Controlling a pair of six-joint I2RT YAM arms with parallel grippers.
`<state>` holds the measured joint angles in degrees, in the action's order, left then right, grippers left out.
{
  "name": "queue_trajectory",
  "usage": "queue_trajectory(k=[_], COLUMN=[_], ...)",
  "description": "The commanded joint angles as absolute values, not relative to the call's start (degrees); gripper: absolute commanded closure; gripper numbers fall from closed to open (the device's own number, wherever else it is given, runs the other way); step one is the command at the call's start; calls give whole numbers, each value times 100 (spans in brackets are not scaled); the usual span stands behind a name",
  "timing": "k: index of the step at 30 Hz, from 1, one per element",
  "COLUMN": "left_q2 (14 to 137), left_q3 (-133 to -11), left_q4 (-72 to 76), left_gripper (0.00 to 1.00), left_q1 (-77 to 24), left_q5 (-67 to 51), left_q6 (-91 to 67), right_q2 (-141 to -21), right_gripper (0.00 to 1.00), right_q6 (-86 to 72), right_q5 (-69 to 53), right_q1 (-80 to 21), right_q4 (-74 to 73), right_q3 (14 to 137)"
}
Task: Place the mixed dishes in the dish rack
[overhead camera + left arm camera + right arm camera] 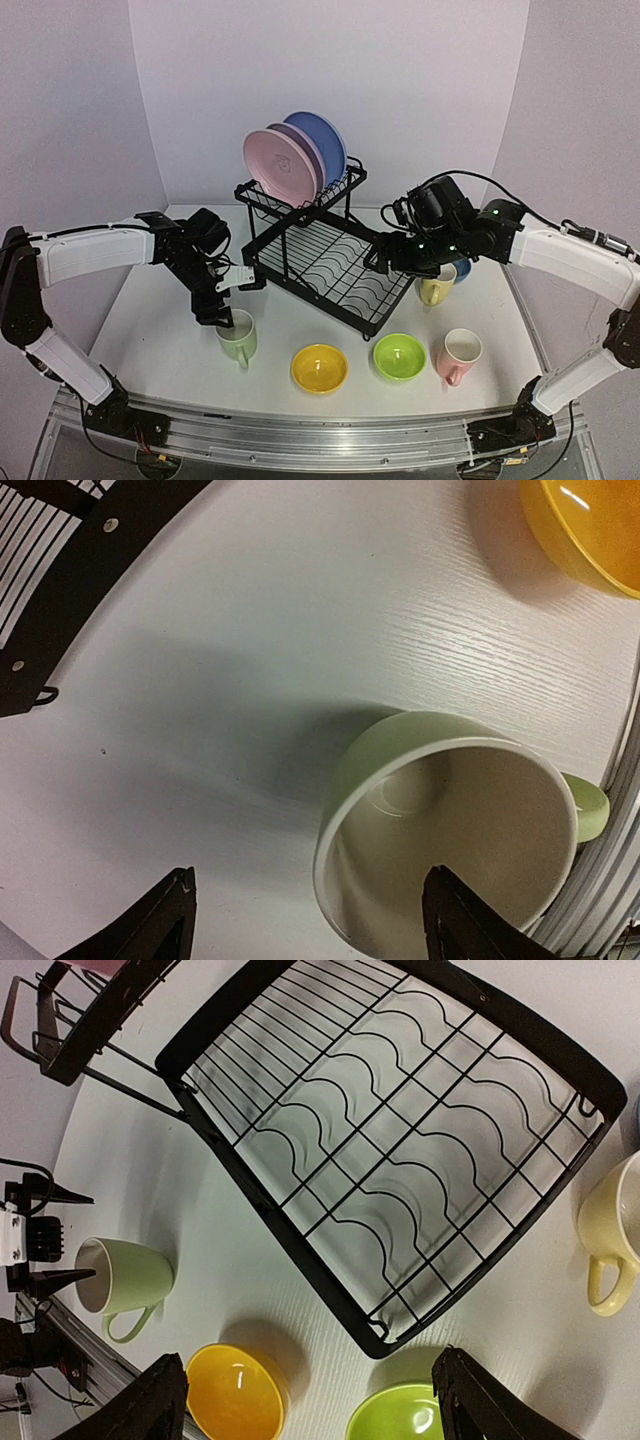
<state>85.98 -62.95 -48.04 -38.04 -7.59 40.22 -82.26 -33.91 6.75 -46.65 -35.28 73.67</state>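
Dishes are mostly not loaded. Nearest, in front of the dish rack (335, 262), a row sits on the desk (150, 330): light green mug (238, 338), yellow bowl (319, 367), lime bowl (399, 356), pink mug (460, 355). Just right of the rack are the yellow mug (436, 288) and, behind it, the blue bowl (462, 268), partly hidden by the right arm. The rack's lower tray (400, 1140) holds nothing. On its upper shelf (262, 203), at the far end, pink plate (280, 165), lavender plate (306, 150) and blue plate (325, 140) stand on edge. Left claw (310, 930) is spread wide at the light green mug, front-left of the rack. One finger (455, 920) is over the mug's inside and the other over bare desk, so the mug wall sits between them; I can't tell if they touch. Right claw (315, 1405) is wide and empty, hovering over the rack's front-right corner. Step, as I judge it: a rim grasp on the light green mug, not yet closed. The next move calls for lowering a little, pinching the wall, lifting straight up, then carrying the mug onto the lower tray. The handle points away from the rack, so watch it on the wires.
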Motion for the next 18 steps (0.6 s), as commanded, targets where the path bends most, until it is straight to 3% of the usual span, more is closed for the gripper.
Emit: queue_trajectory(k=[1, 7, 10, 13, 18], left_q2=[8883, 9079, 9037, 8881, 8288], left_q3=[-6542, -6446, -6479, -6594, -6533], left_q4=[-4453, -4419, -4449, -4529, -4609], left_gripper=[25, 39, 63, 97, 100], left_q1=[-3860, -3932, -3937, -3937, -3939], left_q5=[-440, -476, -573, -806, -1092], left_q6=[4116, 4128, 4147, 4065, 4069], right_q2=[-8349, -8455, -8448, -8448, -8492], right_gripper=[17, 17, 17, 17, 19], right_q6=[-3352, -3317, -3346, -3431, -3606], right_q5=[516, 431, 422, 350, 85], right_q1=[-4681, -4676, -4683, -4677, -4687], right_q4=[-3541, -3542, -3543, -3549, -3573], right_q3=[7510, 7584, 7567, 7554, 7551])
